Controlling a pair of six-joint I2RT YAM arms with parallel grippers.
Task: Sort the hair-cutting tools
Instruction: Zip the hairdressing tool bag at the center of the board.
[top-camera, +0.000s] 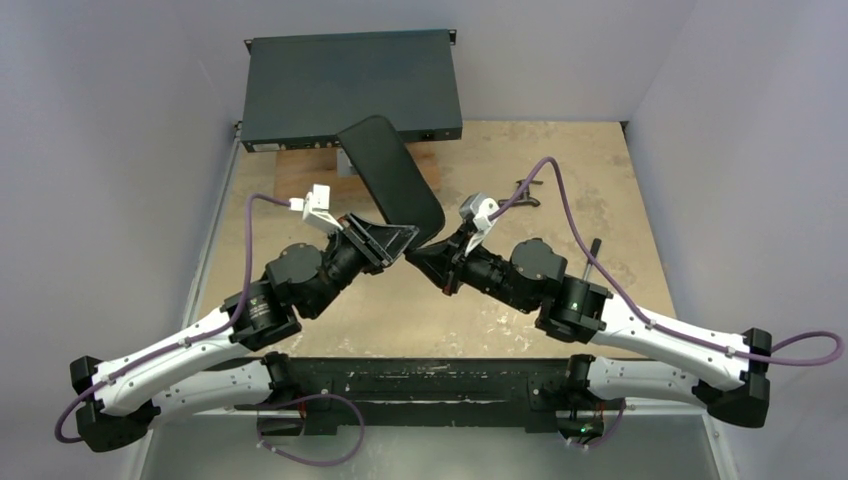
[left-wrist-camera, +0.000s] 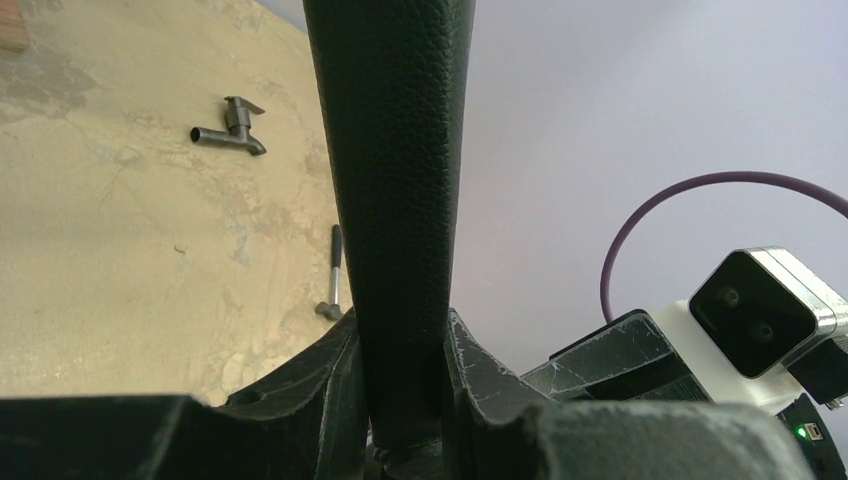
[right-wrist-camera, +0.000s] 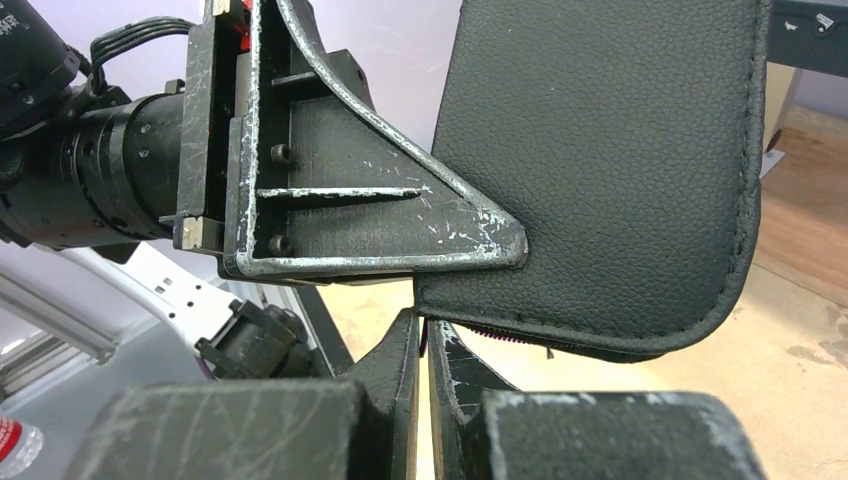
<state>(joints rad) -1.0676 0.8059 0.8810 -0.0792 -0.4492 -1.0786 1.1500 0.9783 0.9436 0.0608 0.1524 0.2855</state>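
The hair-cutting tools do not show in any view. A long black leather pouch is held up above the table's middle. My left gripper is shut on its near end, one finger on each flat side. My right gripper is shut at the pouch's lower corner. Its tips pinch a small piece at the end of the pink-toothed zipper, which looks like the zipper pull.
A dark metal T-shaped fitting lies on the table at the back right. A small hammer lies by the right arm. A flat dark box stands at the back over a wooden block.
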